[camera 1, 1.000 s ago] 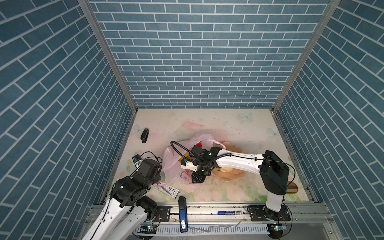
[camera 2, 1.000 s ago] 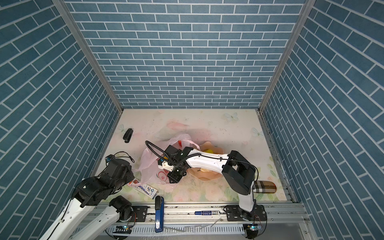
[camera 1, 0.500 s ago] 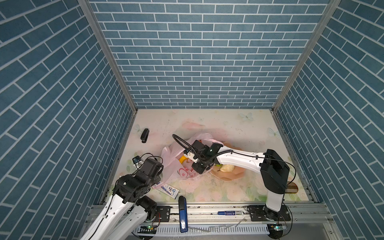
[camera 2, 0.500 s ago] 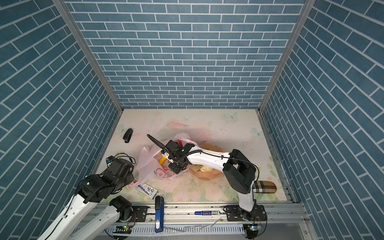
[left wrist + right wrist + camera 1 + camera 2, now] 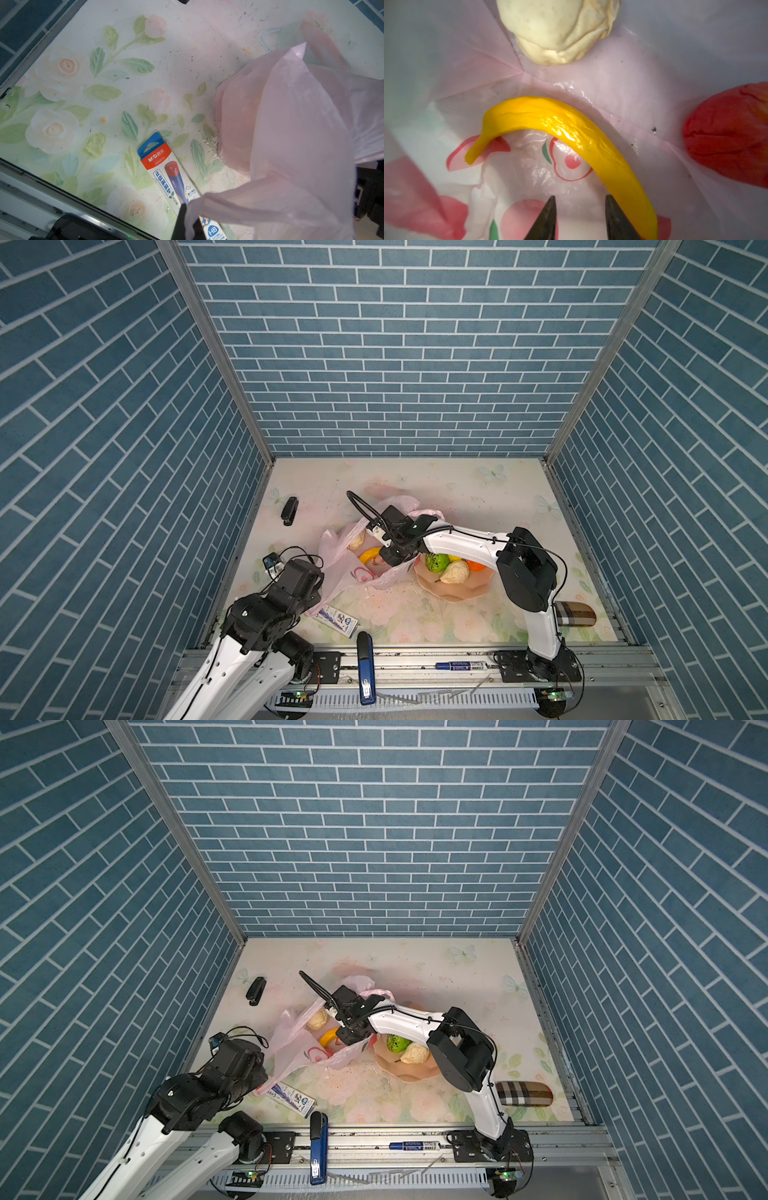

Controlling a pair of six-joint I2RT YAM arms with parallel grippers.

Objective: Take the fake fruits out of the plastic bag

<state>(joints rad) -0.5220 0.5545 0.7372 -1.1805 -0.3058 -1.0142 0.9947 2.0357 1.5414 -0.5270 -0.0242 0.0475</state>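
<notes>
The pink plastic bag (image 5: 349, 574) (image 5: 301, 1050) lies left of centre with its mouth pulled open. My left gripper (image 5: 189, 216) is shut on the bag's thin handle edge (image 5: 239, 199) at the front left. My right gripper (image 5: 579, 198) (image 5: 390, 559) is inside the bag mouth, open with nothing between its fingers. A yellow banana (image 5: 571, 124) (image 5: 370, 554) lies just beyond and beside one fingertip. Also in the bag are a cream fruit (image 5: 560, 27) (image 5: 357, 540) and a red fruit (image 5: 726, 135). A green ball (image 5: 436, 562), a cream fruit (image 5: 455, 572) and an orange (image 5: 476, 565) sit on the peach plate (image 5: 457, 596).
A pencil box (image 5: 338, 617) (image 5: 166, 172) lies under the bag's front corner. A small black device (image 5: 289, 510) sits at the back left, and a plaid case (image 5: 575, 614) at the front right. A blue stapler (image 5: 365, 664) and a marker (image 5: 459, 666) rest on the front rail.
My right gripper has moved away from the front edge into the bag mouth, and its jaws have spread wider. The bag has opened up, and the banana and cream fruit now show. The left grip holds.
</notes>
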